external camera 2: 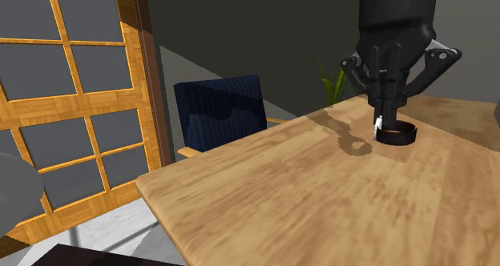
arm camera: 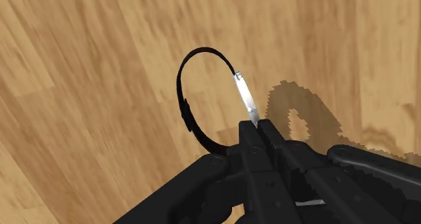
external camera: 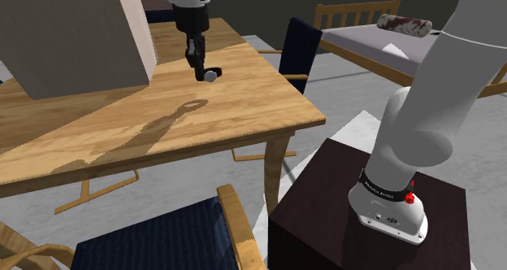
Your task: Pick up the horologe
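Note:
The horologe is a wristwatch with a black strap loop and a silver face. My black gripper is shut on it at the edge of the silver face, so the loop sticks out beyond the fingertips. In the shoulder view the gripper points down over the wooden table, and the watch hangs at its tip. The ring-shaped shadow lies apart from the watch, towards the table's front. In the second exterior view the watch sits just below the gripper, close over the tabletop.
A large beige box stands on the table at the shoulder view's left. Blue-cushioned chairs stand at the table's far side and near side. The dark stand is at lower right. A wooden lattice door is behind.

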`<state>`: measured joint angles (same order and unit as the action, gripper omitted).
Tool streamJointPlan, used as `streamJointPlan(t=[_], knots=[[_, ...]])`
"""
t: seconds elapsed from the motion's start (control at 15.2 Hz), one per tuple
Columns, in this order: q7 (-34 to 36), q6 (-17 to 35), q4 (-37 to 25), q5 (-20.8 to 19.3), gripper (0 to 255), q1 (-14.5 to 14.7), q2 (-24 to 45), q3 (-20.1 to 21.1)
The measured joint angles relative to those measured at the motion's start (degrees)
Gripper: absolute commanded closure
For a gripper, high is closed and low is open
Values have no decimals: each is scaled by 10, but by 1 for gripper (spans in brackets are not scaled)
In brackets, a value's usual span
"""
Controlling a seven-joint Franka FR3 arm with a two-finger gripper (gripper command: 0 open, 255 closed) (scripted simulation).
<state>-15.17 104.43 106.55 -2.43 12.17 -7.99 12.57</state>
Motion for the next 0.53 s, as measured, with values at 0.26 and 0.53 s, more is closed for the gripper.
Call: streamJointPlan(t=[0.26, 0.53], knots=[[0, -33, -39, -1, 255, 0, 6, 1], [-2, -62, -70, -1, 255, 0, 9, 1]])
